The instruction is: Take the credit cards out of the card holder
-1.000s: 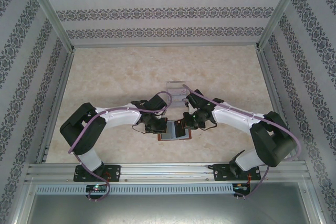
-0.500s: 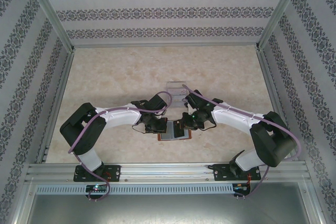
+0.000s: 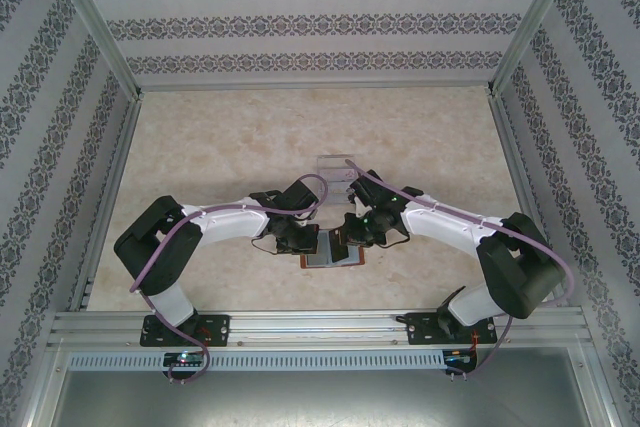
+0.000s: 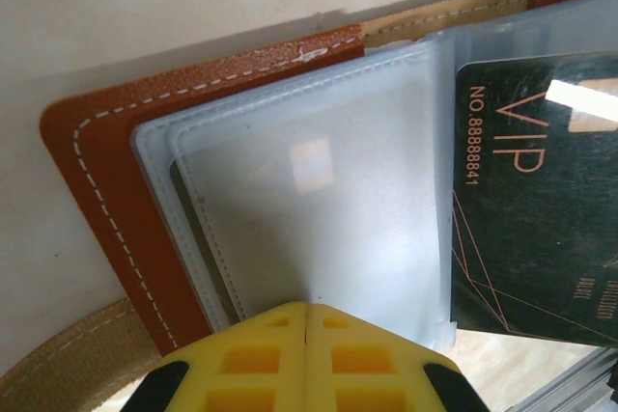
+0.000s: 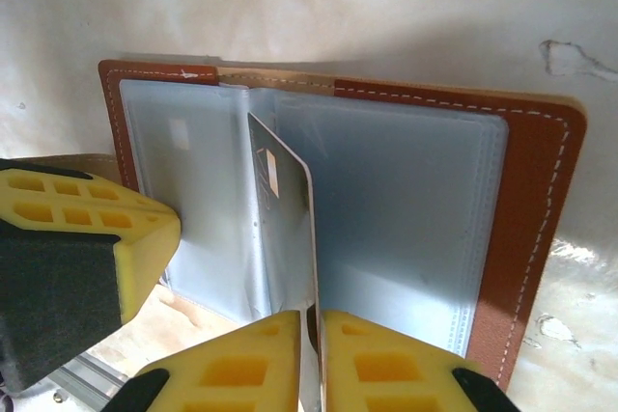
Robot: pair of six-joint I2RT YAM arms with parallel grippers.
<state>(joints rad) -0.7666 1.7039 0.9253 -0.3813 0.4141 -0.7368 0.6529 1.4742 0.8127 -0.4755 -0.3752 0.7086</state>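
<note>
Now the card holder lies open on the table.
Right gripper is closing on the upright dark card above the sleeves; left gripper, fingers together, grips the left sleeves' edge.

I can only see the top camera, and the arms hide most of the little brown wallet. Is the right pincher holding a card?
Observer: No. The right gripper is closing on a dark card, standing on edge over the middle of the open card holder.
Operator: What does it say?
Observer: The left wrist camera reads "VIP" and "NO. 88888841" on it.
Operator: And the other pincher?
Observer: The left gripper is shut on the holder, its tips at the edge of the clear sleeves on the holder's left half.
</note>
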